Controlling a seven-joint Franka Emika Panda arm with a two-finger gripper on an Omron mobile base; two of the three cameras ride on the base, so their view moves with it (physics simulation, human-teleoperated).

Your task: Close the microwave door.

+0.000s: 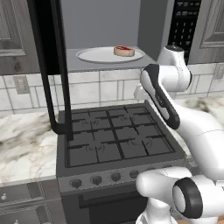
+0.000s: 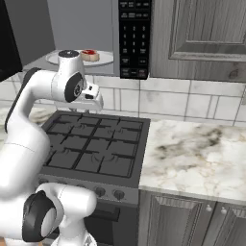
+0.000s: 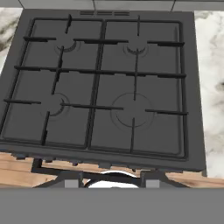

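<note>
The microwave door (image 1: 45,39) stands swung wide open at the upper left, a glossy black panel seen nearly edge-on; its thin black bar handle (image 1: 51,107) hangs down over the stove's back left corner. The same door (image 2: 6,43) shows as a black slab at the far left of the right base view. Inside the open cavity sits a white plate (image 1: 98,55) with a small steak (image 1: 124,51). My gripper (image 3: 110,179) is open, holds nothing and points down over the stove, well to the right of the door and below the cavity.
A black gas stove (image 3: 105,83) with grates lies under the hand, its knobs (image 1: 96,179) along the front. The microwave's keypad panel (image 2: 134,38) is right of the cavity. Marble counter (image 2: 192,153) flanks the stove, and grey cabinets (image 2: 206,33) hang above.
</note>
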